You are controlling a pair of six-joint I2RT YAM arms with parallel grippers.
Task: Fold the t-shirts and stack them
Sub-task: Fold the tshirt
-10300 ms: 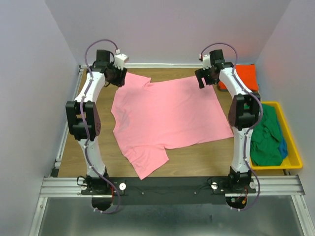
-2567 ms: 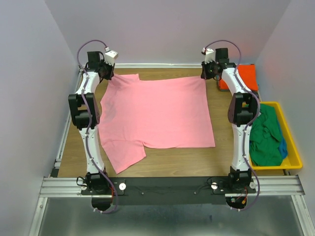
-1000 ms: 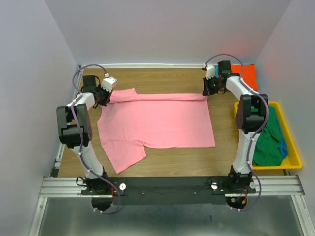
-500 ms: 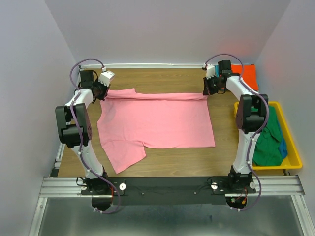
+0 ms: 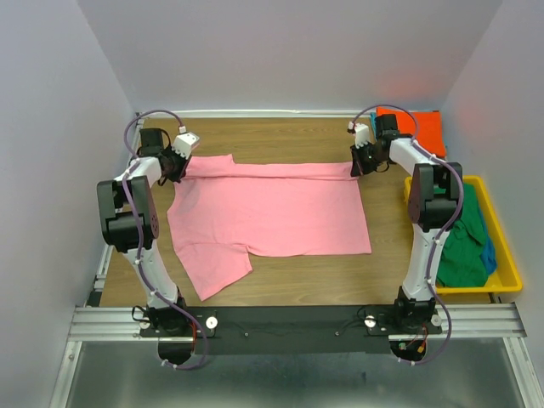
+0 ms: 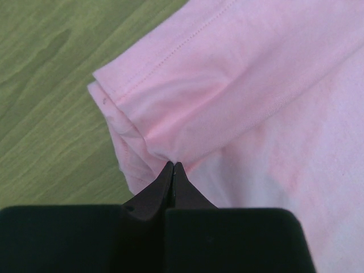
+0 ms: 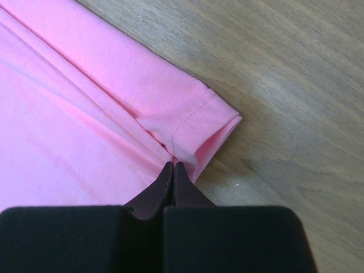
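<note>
A pink t-shirt [image 5: 272,208] lies spread on the wooden table, its far edge turned over toward me in a narrow band. My left gripper [image 5: 176,166] is shut on the band's far-left corner, where the pink cloth [image 6: 256,85] bunches at the closed tips [image 6: 173,165]. At the far-right corner my right gripper [image 5: 357,166] is shut on the hemmed pink fold [image 7: 187,122], tips [image 7: 173,165] together. An orange t-shirt [image 5: 421,127] lies folded at the far right. A green t-shirt [image 5: 459,238] and a blue one [image 5: 489,255] are in the bin.
A yellow plastic bin [image 5: 501,238] stands at the right edge of the table. Bare wood [image 5: 280,136] shows beyond the pink shirt's far edge, and a rail runs along the table's back and left side.
Both grippers stay shut on the shirt's far corners. The right one has come a little toward me, uncovering more of the orange shirt; the left one has come toward me too.
</note>
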